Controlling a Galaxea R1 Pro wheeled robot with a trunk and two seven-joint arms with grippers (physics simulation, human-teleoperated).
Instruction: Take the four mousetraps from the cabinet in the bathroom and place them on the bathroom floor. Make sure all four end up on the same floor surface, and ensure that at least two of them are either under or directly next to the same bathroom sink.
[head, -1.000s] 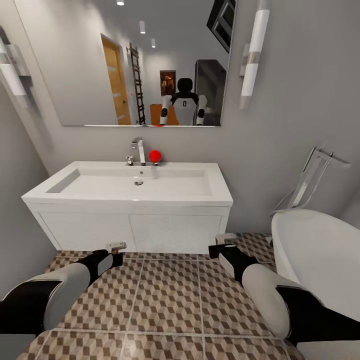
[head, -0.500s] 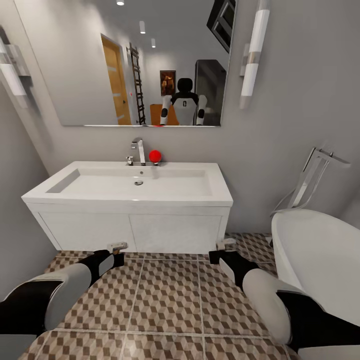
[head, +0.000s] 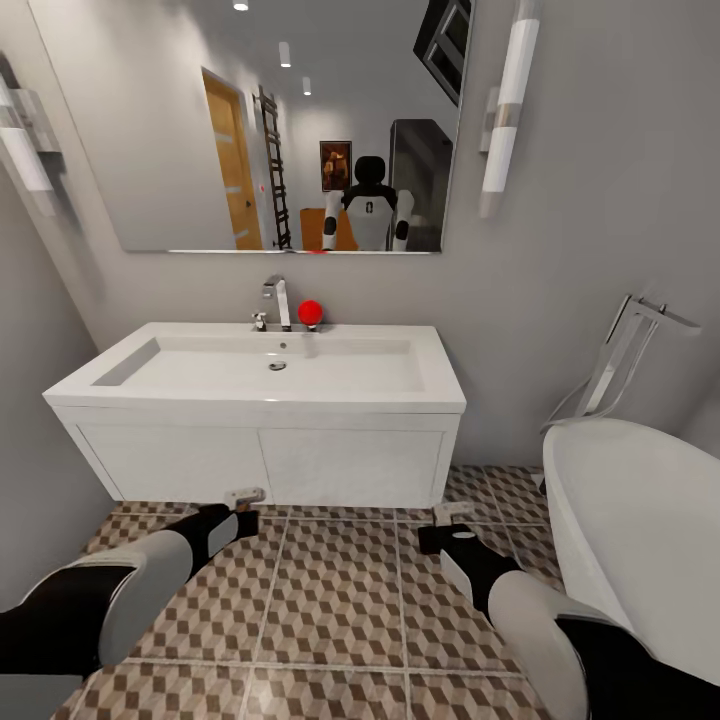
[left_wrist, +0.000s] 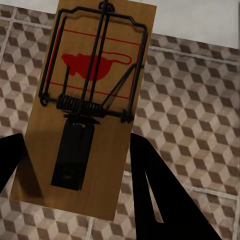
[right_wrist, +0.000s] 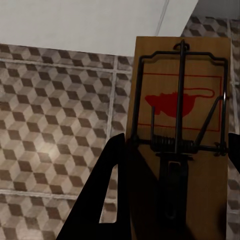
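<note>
The left gripper (head: 243, 497) is clamping one mousetrap (left_wrist: 87, 107) between its closed fingers, hovering low over the bathroom floor (head: 330, 600) just before the sink (head: 262, 385). The right gripper (head: 452, 512) is pinching a second mousetrap (right_wrist: 181, 150) near the sink's right corner, beside the bathtub (head: 640, 520).

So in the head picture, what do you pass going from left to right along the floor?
Left pincer holding a small brown wooden mousetrap → right pincer holding another → white oval bathtub.
</note>
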